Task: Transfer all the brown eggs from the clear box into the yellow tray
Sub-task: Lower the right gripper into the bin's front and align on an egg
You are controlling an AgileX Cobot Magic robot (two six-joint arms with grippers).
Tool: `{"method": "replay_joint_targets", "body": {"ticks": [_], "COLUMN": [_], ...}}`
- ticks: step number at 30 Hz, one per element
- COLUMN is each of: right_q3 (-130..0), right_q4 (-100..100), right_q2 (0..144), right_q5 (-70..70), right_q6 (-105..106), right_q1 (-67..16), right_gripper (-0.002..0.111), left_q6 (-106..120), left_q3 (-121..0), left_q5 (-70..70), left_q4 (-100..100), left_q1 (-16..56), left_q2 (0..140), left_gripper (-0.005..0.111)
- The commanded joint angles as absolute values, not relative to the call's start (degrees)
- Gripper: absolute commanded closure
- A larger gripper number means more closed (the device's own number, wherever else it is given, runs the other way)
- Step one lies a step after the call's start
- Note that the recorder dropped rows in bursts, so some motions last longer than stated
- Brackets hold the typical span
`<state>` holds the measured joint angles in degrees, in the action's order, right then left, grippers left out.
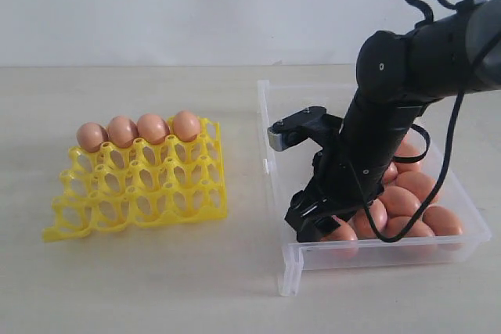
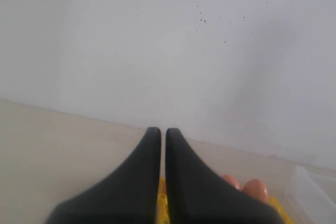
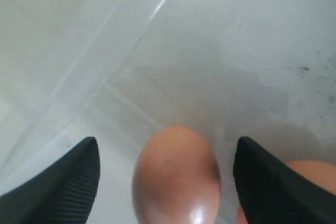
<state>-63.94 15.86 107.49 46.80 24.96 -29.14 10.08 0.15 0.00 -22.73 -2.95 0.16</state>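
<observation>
So the right gripper (image 3: pixel 167 141) is spread wide around an egg (image 3: pixel 176 179) at the near left of the box (image 1: pixel 291 265), I'd drop lower, stay centered and squeeze gently so it won't slip.

Right arm (image 1: pixel 427 48) is coming in from the upper right, elbow high, forearm sloping down and to the left. The wrist camera (image 1: pixel 291 132) juts out to the left above the hand. Right gripper (image 1: pixel 315 223) points down and sits low, jaws spread wide; I see its ribbed black fingers (image 3: pixel 60 182) far apart. Left gripper (image 2: pixel 163 174) has its two black fingers pressed nearly together, with just a thin slit between them.
</observation>
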Motion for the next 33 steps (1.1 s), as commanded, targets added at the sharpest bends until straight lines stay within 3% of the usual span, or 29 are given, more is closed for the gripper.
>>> {"method": "replay_joint_targets", "body": {"ticks": [1, 33], "right_q3": [-64.0, -64.0], "right_q4": [12.7, 5.0], "right_q2": [108.5, 108.5], "right_q5": [46.8, 43.3], "right_q6": [22.5, 46.9], "right_q1": [-29.2, -29.2], "right_gripper": [0.043, 0.043], "left_q6": [10.6, 10.6], "left_q3": [0.0, 0.0], "left_q5": [0.0, 0.0], "left_q4": [-22.9, -22.9], "left_q1": [-2.7, -2.7], "left_q2": [0.0, 0.0], "left_gripper": [0.103, 0.103]}}
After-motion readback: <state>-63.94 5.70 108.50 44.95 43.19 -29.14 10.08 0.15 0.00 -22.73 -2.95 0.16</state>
